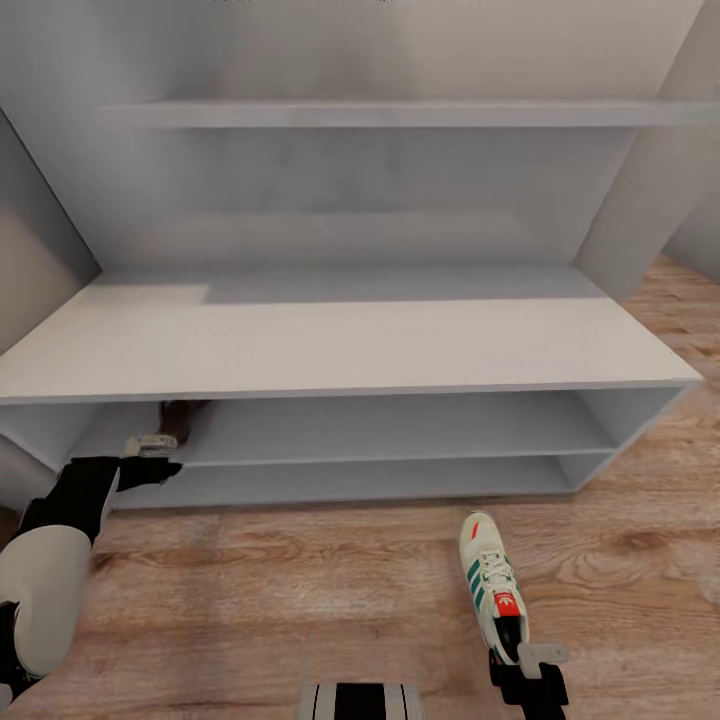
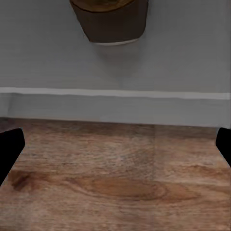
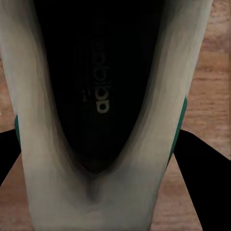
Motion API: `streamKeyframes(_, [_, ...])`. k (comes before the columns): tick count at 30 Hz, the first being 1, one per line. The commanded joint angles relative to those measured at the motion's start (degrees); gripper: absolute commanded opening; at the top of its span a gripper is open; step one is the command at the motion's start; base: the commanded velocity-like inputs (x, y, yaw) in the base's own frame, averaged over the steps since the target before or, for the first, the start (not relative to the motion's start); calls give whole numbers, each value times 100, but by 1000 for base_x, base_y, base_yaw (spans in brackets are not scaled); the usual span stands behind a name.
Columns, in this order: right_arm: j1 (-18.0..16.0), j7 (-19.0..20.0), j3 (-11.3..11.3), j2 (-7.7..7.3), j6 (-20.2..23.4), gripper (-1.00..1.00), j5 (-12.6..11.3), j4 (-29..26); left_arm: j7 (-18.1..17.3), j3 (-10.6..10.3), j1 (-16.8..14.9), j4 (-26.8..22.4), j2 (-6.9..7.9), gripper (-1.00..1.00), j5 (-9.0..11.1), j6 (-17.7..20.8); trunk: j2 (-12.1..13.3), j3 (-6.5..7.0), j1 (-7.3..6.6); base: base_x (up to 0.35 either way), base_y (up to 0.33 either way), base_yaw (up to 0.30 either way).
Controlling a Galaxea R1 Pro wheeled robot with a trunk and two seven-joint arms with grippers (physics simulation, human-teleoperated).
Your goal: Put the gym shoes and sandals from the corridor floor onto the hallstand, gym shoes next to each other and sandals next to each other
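Gym shoe (image 1: 492,583) held up off corridor floor (image 1: 300,590) in head view, toe toward hallstand (image 1: 340,345), heel at R gripper (image 1: 527,668); R fingers astride heel, looks clamped. L gripper (image 1: 150,458) at mouth of hallstand's upper tier, L end; dark brown sandal (image 1: 180,416) just beyond tips, on that shelf. L state hard to read from head cam.

L wrist view: black fingertips (image 2: 9,149) spread wide, nothing between; sandal (image 2: 110,19) ahead on grey shelf, apart from tips; shelf edge and wood floor (image 2: 115,183) nearer.

R wrist view: gym shoe (image 3: 103,115) right up against cam, dark insole w/ printed lettering, white collar; black fingers (image 3: 197,163) pressed on both flanks at green stripes. Floor beneath.
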Motion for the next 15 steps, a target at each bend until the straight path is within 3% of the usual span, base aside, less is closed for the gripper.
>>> streamKeyframes(1, [-4,-22,-37,0,-17,-100,59,5,-67,22,6,-5,1,100,-56,17,-2,-4,-5,-336,0,0])
streamKeyframes(6, [-4,-22,-37,0,-17,-100,59,5,-73,25,46,45,8,100,-45,12,-2,-4,-5,-337,0,0])
streamKeyframes(10, [-4,-22,-37,0,-17,-100,59,3,-74,28,417,58,9,100,-13,-22,-2,-4,-5,-311,0,0])
streamKeyframes(15, [-4,-22,-37,0,-17,-100,56,1,-66,27,973,60,16,100,282,-302,-2,-4,-5,-117,0,0])
